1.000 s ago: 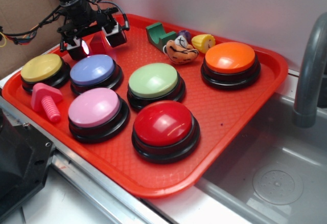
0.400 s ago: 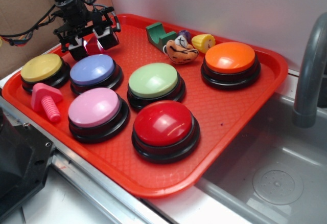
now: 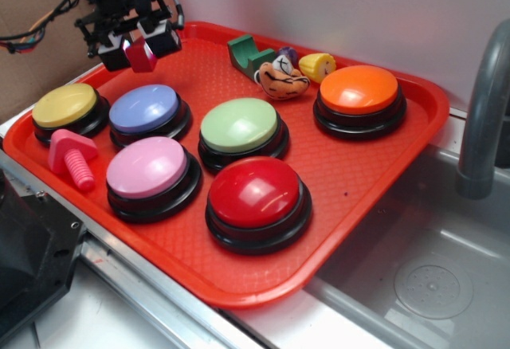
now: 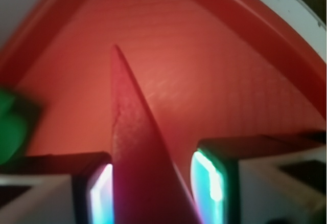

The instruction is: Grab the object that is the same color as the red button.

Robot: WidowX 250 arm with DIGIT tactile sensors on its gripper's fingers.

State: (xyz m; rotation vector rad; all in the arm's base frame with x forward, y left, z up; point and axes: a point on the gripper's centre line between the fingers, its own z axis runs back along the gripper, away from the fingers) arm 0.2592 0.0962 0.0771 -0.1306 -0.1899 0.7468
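Observation:
The red button (image 3: 256, 194), a glossy dome on a black base, sits at the front middle of the red tray (image 3: 358, 205). The object (image 3: 141, 54), a small dark red wedge, hangs above the tray's back left corner between the fingers of my gripper (image 3: 140, 49). In the wrist view the wedge (image 4: 135, 168) points away from me over the tray floor (image 4: 204, 81). My gripper (image 4: 153, 191) is shut on the wedge, with the lit left pad (image 4: 99, 196) against it and the right pad (image 4: 209, 178) close to its sloped face.
Yellow (image 3: 65, 106), blue (image 3: 146, 110), pink (image 3: 150, 170), green (image 3: 239, 126) and orange (image 3: 358, 90) buttons fill the tray. A pink bolt (image 3: 73, 158) lies front left. A green notched block (image 3: 247, 52), a toy figure (image 3: 280, 76) and a yellow piece (image 3: 317, 66) sit at the back. A sink (image 3: 430, 277) and faucet (image 3: 482, 110) are at the right.
My gripper has risen and drifted slightly left from the tray floor behind the blue button. The red wedge has come up with it and now hangs clear of the tray.

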